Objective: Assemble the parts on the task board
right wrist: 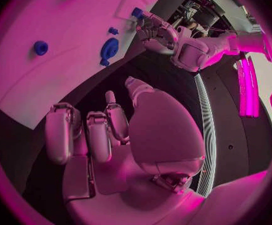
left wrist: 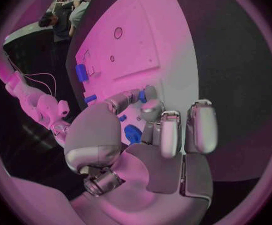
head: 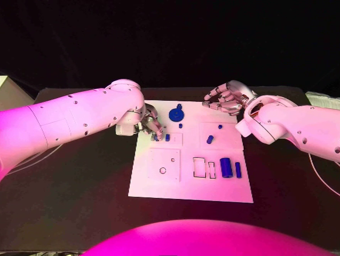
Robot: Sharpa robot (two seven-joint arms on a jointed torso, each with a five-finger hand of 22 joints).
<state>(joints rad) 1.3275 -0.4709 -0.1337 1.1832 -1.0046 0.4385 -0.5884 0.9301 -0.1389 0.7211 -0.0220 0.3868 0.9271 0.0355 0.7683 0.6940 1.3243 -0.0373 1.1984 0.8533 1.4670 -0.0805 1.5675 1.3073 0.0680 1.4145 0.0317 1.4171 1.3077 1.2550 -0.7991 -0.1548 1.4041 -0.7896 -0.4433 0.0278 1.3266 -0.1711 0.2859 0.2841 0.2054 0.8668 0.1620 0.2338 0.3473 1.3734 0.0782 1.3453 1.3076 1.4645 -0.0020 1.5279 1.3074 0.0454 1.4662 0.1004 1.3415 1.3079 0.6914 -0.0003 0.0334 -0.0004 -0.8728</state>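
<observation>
- Task board [head: 191, 184]: I see the white plate lying flat in the middle of the black table [head: 77, 186], its long edges running away from me; a band of bare table borders it on the left, right and near sides.
- Blue parts on the board: a round, gear-like part [head: 176, 113] sits near the far edge; a tiny stud [head: 180, 126] lies just on the near side of it; a short peg [head: 210, 140] lies tilted right of centre; a thick cylinder [head: 226, 167] and a slim bar [head: 237, 169] lie side by side near the right edge, close to the near end.
- Recesses: a square panel with a small hole [head: 164, 164] takes up the near-left part; narrow rectangular slots [head: 204, 167] lie between that panel and the cylinder.
- Left hand [head: 149, 124]: it hangs over the board's left edge at the far end. I see its fingertips pinching a small blue part [head: 166, 137] just above the board; the left wrist view shows that part [left wrist: 142, 96] between the fingertips, the other fingers curled in toward the palm.
- Right hand [head: 227, 98]: it hovers at the board's far right corner, partly past the far edge, fingers loosely curled and spread, holding nothing. The right wrist view shows the palm [right wrist: 111, 135] over dark table just beside the board's edge.
- Open room: I note that the board's near half and the table around it carry no arm; the two hands stand well apart, with the gear-like part between them.
</observation>
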